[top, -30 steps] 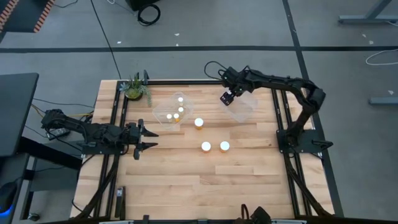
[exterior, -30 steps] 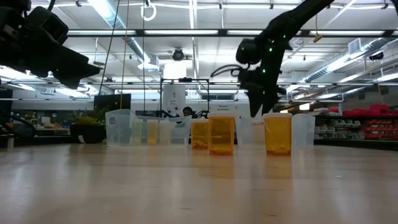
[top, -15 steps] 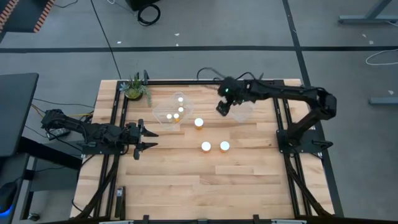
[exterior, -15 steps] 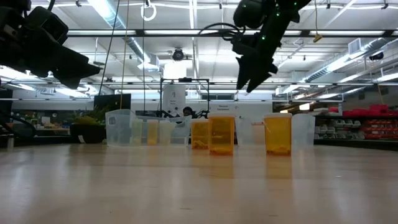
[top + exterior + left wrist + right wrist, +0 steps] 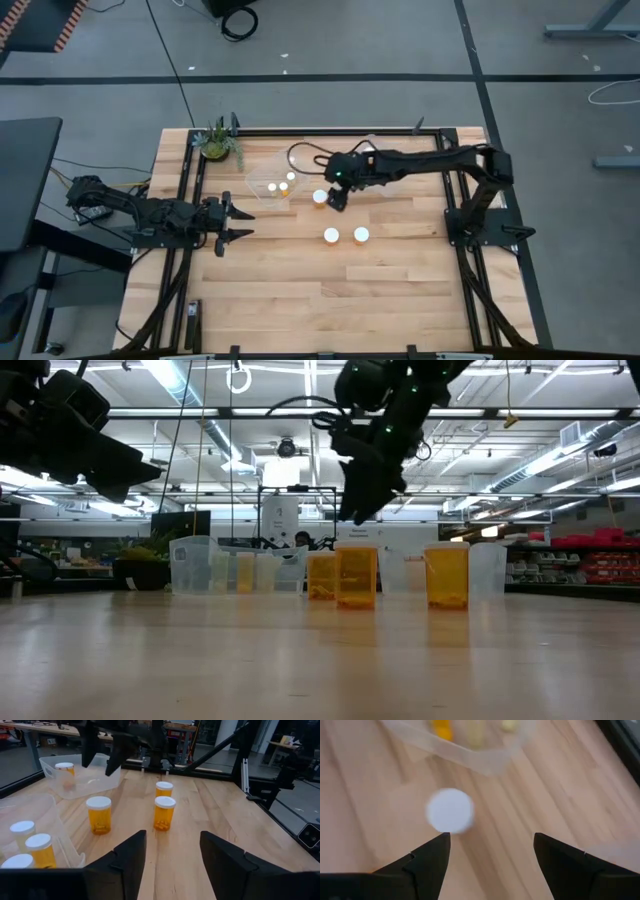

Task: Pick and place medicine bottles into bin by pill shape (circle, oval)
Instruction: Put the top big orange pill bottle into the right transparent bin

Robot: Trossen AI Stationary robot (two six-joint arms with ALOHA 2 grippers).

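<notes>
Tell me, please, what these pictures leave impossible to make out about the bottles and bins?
- Pill shapes: blurred by the orange plastic in the left wrist view; only caps show from above.
- Right wrist view: motion blur smears the cap below the right end effector.
- Right-hand bin: the arm covers it from above.

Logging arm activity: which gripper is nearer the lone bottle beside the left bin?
Right. The right gripper hovers open right beside that bottle; the left gripper waits open near the table's left edge.

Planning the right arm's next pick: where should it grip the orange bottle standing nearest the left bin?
Probably the white cap of the bottle, from straight above: it stands upright and clear of the bin, and the open right pincer hovers beside it.
</notes>
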